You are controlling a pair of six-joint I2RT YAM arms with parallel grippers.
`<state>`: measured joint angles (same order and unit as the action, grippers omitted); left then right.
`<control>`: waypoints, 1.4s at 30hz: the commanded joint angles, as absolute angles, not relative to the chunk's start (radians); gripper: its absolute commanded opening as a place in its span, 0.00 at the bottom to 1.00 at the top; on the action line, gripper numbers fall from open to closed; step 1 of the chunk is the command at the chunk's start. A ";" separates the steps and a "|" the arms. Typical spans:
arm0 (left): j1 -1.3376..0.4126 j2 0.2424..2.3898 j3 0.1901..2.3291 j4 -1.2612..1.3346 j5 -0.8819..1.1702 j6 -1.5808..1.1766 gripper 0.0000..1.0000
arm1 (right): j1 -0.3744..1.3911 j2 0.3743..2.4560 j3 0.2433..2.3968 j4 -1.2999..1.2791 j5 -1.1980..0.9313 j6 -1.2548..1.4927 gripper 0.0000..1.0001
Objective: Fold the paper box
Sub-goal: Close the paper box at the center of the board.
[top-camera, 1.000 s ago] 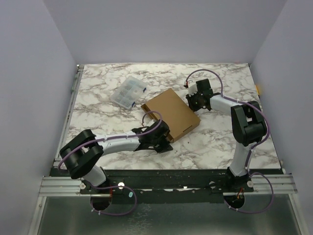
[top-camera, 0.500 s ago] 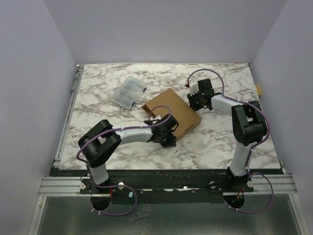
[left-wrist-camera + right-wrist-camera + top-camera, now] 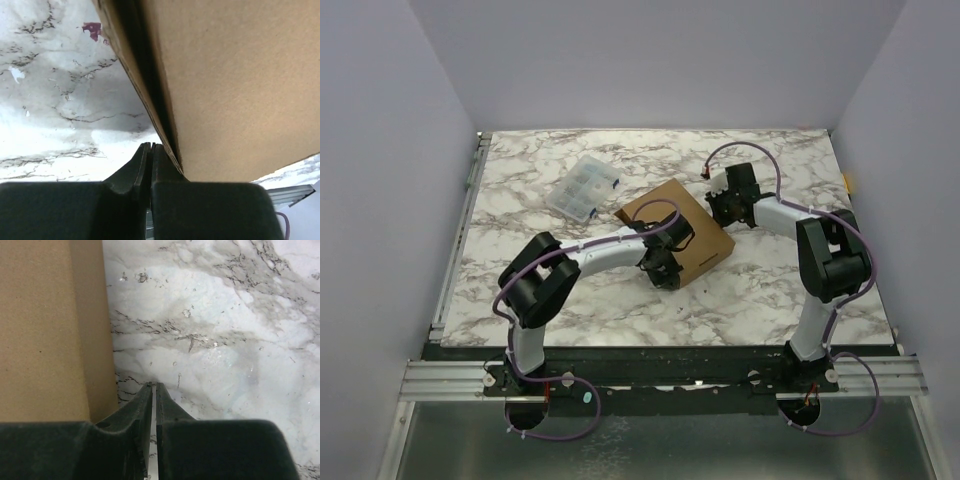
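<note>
since a second ago the left arm has swung inward; the left gripper (image 3: pixel 151 146), fingers pressed together and empty, noses the near edge of the paper box (image 3: pixel 688 222) on the table (image 3: pixel 770 290). the right gripper (image 3: pixel 154 386), nearly closed and empty, sits beside its far edge. likely step: squaring the folded box; next calls for steady opposing pushes.

Robot lab test cell. Plain pale walls (image 3: pixel 380 150) box in a marble-print table (image 3: pixel 760 290). Left arm (image 3: pixel 535 290) and right arm (image 3: pixel 825 265) are bolted to an aluminium rail (image 3: pixel 660 378) at the near edge.
</note>
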<state>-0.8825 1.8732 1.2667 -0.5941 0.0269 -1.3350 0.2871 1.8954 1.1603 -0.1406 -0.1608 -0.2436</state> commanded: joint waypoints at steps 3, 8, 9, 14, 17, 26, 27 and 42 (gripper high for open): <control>-0.872 1.943 1.422 -0.429 -0.009 -1.369 0.00 | 0.391 1.876 1.125 -0.240 -0.237 -0.169 0.13; -0.859 1.862 1.334 -0.429 -0.015 -1.275 0.00 | 0.343 1.880 1.125 -0.242 -0.240 -0.182 0.15; -0.851 1.835 1.301 -0.430 -0.015 -1.246 0.00 | 0.324 1.882 1.124 -0.244 -0.247 -0.188 0.16; -0.779 1.704 1.094 -0.426 0.018 -1.051 0.01 | 0.296 1.890 1.130 -0.252 -0.268 -0.208 0.18; -0.706 1.660 1.000 -0.419 0.069 -0.903 0.02 | 0.296 1.901 1.146 -0.255 -0.279 -0.214 0.19; -0.462 1.678 1.003 -0.323 -0.011 -0.630 0.14 | 0.282 1.999 1.284 -0.289 -0.359 -0.245 0.28; -0.442 1.702 1.030 -0.298 -0.005 -0.623 0.13 | 0.280 2.021 1.314 -0.298 -0.361 -0.246 0.28; -0.328 2.040 1.398 -0.296 -0.024 -0.603 0.04 | 0.268 2.199 1.545 -0.336 -0.412 -0.261 0.28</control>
